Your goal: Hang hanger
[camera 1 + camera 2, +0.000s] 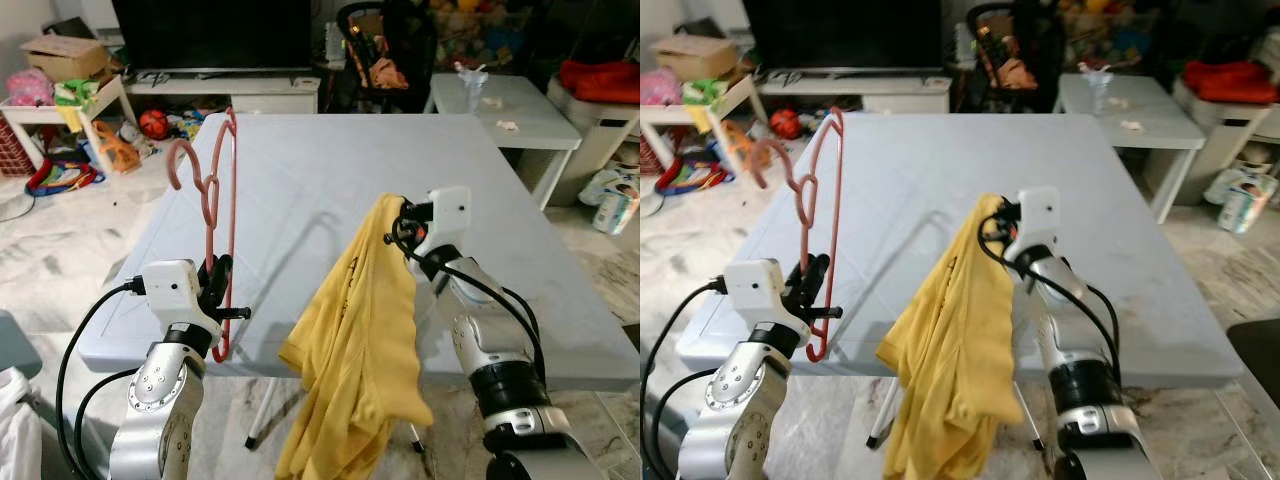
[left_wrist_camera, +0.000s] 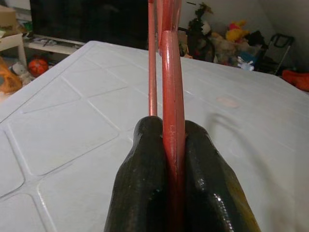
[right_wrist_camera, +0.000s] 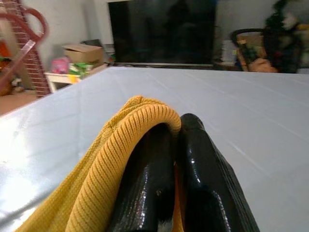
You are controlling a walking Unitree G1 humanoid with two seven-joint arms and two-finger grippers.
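Observation:
A pink-red plastic hanger (image 1: 215,190) stands upright over the near left part of the grey table (image 1: 300,170), its hook toward the left. My left gripper (image 1: 216,280) is shut on the hanger's shoulder. A yellow shirt (image 1: 360,340) hangs down past the table's front edge. My right gripper (image 1: 402,222) is shut on the shirt's ribbed collar (image 3: 140,121), holding it above the table.
A dark TV and a low white shelf (image 1: 230,85) stand beyond the table. Toys clutter the floor at the left, and a cardboard box is on a small white table there. A smaller grey table (image 1: 510,105) and a black chair (image 1: 385,50) are at the back right.

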